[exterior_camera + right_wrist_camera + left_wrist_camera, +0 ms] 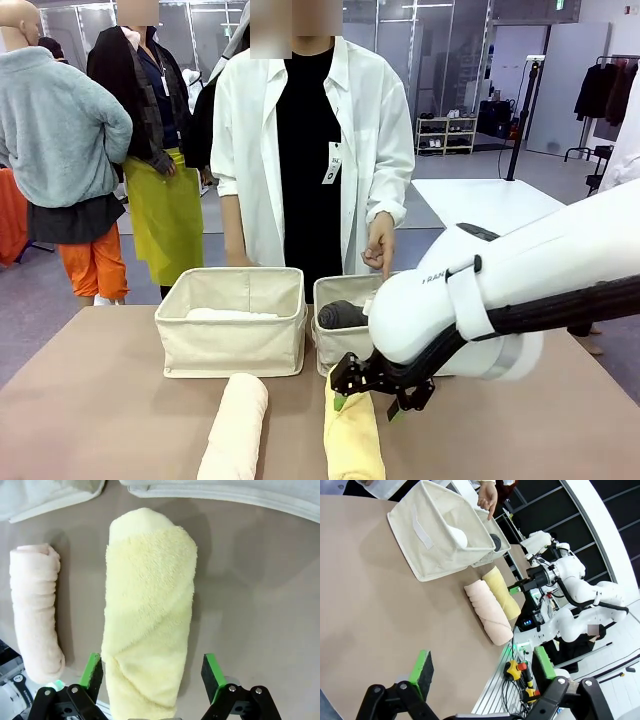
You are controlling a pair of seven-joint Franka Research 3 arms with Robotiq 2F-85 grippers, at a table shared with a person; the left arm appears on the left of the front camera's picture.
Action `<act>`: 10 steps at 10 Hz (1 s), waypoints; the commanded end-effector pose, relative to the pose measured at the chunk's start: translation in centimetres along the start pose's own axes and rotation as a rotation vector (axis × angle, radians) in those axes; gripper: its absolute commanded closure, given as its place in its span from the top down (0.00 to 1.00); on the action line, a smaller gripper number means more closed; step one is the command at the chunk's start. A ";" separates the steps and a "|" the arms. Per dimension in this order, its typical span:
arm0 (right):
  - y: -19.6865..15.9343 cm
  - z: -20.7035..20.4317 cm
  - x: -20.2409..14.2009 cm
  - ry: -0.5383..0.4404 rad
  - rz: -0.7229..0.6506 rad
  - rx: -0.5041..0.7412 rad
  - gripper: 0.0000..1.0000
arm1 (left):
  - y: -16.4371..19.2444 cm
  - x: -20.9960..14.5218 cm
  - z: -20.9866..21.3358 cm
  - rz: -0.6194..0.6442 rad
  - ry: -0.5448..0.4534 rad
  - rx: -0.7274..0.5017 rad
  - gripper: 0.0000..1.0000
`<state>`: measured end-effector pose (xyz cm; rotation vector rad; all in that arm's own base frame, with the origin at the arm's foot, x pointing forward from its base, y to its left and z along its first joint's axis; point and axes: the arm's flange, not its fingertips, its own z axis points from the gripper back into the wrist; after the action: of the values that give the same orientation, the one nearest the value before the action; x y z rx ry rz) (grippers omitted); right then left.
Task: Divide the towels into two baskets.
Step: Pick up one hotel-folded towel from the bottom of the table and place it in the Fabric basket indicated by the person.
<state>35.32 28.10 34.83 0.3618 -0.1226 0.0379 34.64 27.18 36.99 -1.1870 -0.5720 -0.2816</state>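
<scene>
Hovered right gripper point(152, 671) wide open and empty over yellow towel point(150, 605); probably needed shifting to roll's middle and lowering square before clamping.

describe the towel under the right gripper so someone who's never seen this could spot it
On the brown table, two beige canvas baskets stand before the person. Nearer the robot, two rolled towels lie side by side. It is the pale yellow towel in front of the right basket, between the right gripper's open jaws, unlike the cream towel beside it.
</scene>
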 end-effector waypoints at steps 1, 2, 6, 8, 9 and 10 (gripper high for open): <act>2.3 -1.4 0.9 -0.038 -0.029 -0.045 1.00 | -0.5 -0.4 0.1 -0.008 0.004 0.004 1.00; 2.6 -1.8 1.1 -0.032 -0.036 -0.036 1.00 | -0.5 -0.4 0.1 -0.008 0.004 0.004 1.00; 4.3 -3.9 1.5 -0.030 -0.010 -0.085 0.97 | -0.5 -0.4 0.1 -0.008 0.004 0.004 1.00; 4.8 -4.8 1.6 -0.025 0.021 -0.103 0.83 | -0.5 -0.4 0.1 -0.008 0.004 0.004 1.00; 4.7 -4.8 1.6 -0.019 0.034 -0.107 0.75 | -0.5 -0.4 0.1 -0.008 0.004 0.004 1.00; 4.6 -4.8 1.6 -0.004 0.039 -0.117 0.63 | -0.5 -0.4 0.1 -0.008 0.004 0.004 1.00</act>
<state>37.20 32.39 32.45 0.2609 -0.1284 0.1062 34.64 27.18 36.99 -1.1870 -0.5720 -0.2817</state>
